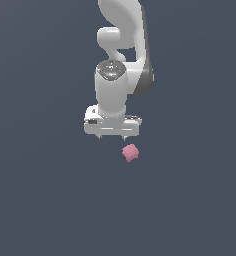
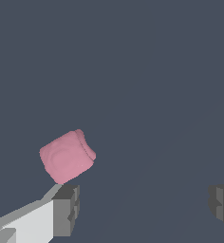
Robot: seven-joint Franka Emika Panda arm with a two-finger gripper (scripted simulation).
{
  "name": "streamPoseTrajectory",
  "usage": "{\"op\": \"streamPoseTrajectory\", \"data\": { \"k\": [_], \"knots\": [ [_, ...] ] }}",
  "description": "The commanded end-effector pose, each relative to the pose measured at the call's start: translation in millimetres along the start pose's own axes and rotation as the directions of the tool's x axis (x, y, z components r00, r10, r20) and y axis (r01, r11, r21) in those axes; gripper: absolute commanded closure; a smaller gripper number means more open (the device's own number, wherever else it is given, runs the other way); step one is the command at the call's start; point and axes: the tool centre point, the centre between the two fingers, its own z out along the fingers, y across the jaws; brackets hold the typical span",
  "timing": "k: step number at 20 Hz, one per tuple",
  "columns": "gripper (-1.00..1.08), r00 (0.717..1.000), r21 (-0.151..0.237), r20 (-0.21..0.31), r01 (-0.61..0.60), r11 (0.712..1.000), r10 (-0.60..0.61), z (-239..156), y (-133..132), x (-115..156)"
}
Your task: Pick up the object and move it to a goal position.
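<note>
seemingly at the approach step, the gripper [image 1: 111, 136] hangs with its fingers [image 2: 66, 209] spread wide and holding nothing, while the pink block [image 1: 130, 152] lies on the floor just off one fingertip, outside the gap, so the next move calls for centring before descending.

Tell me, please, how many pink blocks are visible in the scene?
1. The pink block lies alone on the dark floor, just beyond the open claw, not between its fingers. Nothing appears hidden.
</note>
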Motion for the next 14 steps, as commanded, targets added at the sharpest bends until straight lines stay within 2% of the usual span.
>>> {"op": "streamPoseTrajectory", "data": {
  "k": [1,9,14],
  "knots": [
    [-0.92,1.0,0.0,0.0,0.0,1.0,0.0,0.0,0.0,0.0],
    [-0.92,1.0,0.022,-0.008,-0.002,1.0,0.003,-2.3,2.1,7.1],
    [-0.92,1.0,0.022,-0.008,0.001,1.0,0.0,-1.8,1.7,7.1]
  ]
}}
